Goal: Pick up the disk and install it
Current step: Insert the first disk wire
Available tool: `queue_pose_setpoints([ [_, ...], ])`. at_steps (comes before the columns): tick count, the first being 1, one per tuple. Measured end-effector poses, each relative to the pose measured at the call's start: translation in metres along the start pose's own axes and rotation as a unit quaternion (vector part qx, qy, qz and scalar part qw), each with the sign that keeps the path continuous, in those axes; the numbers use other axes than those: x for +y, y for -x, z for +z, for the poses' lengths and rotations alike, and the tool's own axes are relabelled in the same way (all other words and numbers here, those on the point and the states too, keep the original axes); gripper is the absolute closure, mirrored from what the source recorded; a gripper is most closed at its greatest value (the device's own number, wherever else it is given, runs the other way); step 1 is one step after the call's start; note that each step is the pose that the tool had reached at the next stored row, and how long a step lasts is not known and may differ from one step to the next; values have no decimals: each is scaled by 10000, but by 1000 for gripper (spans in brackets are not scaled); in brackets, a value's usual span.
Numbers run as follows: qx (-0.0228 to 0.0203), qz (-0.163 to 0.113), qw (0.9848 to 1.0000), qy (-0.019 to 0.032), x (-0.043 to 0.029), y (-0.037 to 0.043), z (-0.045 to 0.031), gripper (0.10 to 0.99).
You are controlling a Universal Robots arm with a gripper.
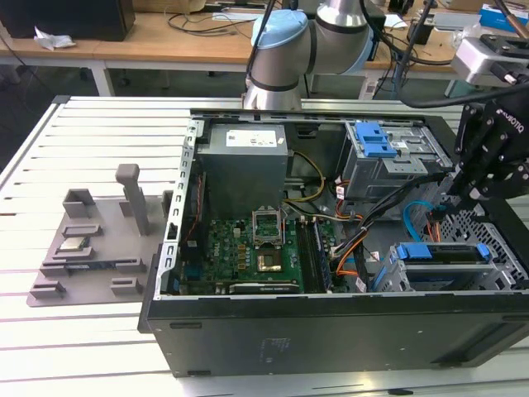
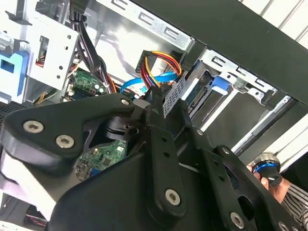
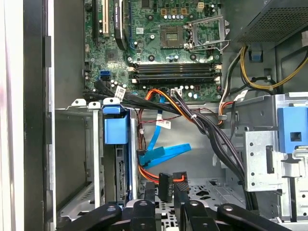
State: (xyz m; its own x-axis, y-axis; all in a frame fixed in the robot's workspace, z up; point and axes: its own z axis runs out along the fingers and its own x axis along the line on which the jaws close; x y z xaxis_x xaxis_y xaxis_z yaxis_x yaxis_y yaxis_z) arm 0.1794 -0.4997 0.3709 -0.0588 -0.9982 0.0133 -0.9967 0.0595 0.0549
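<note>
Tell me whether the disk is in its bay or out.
In. The disk, in its blue bracket, stands on edge inside the metal bay at the case's corner; the first wrist view shows it slotted there too.

Even, bright overhead room light in the exterior view; white slatted table (image 1: 99, 132) is washed out toward the near edge, mild glare. Open computer case (image 1: 331, 331) interior is darker, black front panel nearly featureless. Soft shadows, none hard-edged. In the second wrist view the gripper (image 2: 159, 159) body sits close to the lens, soft and dark, with the background sharper and pale metal blown out in spots. In the first wrist view the motherboard (image 3: 159, 43) is crisp and well lit; the white case edge is overexposed.
</note>
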Motion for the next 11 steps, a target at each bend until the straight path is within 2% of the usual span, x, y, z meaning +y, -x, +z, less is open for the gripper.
queue_pose_setpoints([
  [4,71,4,10000,-4,-2,24,55,788],
  [6,98,5,10000,-6,-2,55,106,788],
  [11,150,8,9999,-9,3,55,153,788],
])
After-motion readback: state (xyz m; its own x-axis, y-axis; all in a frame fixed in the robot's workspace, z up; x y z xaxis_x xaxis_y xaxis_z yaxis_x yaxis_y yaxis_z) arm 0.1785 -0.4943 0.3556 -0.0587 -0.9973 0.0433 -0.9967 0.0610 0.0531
